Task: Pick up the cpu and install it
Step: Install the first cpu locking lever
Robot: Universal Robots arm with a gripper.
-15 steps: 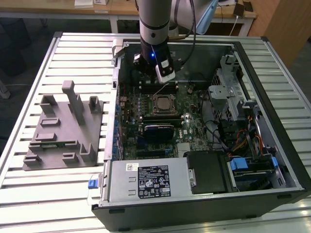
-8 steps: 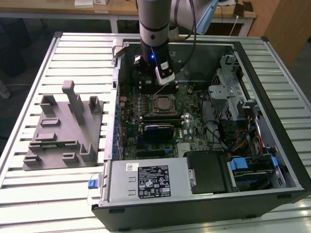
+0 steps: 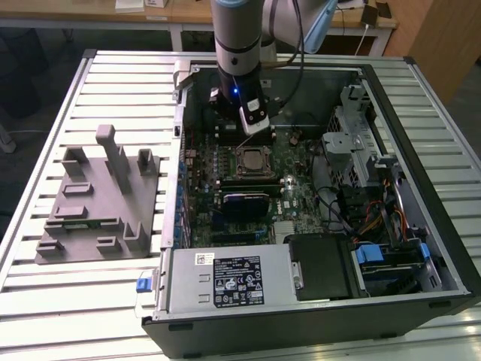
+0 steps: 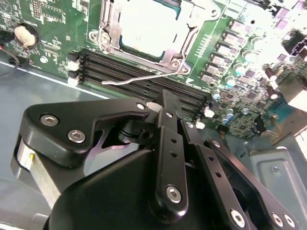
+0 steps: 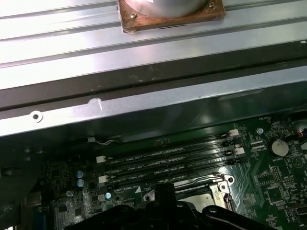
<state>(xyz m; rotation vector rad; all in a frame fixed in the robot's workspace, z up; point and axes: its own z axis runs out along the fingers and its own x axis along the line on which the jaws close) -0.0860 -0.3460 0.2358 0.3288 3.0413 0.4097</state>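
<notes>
With the cpu (image 4: 146, 21) lying in the socket (image 4: 106, 38) at the second wrist view's top centre and the wire lever (image 4: 144, 79) seemingly unlatched, a nudge from the hand (image 4: 165, 100) just below, apart or together I cannot tell, could skew it and bend pins.

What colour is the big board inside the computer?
It's a green circuit board, clearest in the second wrist view.

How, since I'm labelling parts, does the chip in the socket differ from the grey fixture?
The chip is small, flat and silver; the grey fixture is far larger, with upright posts. The chip sits in a socket on the green board inside the computer case; the fixture lies outside it on the slatted table. Both rest level.
</notes>
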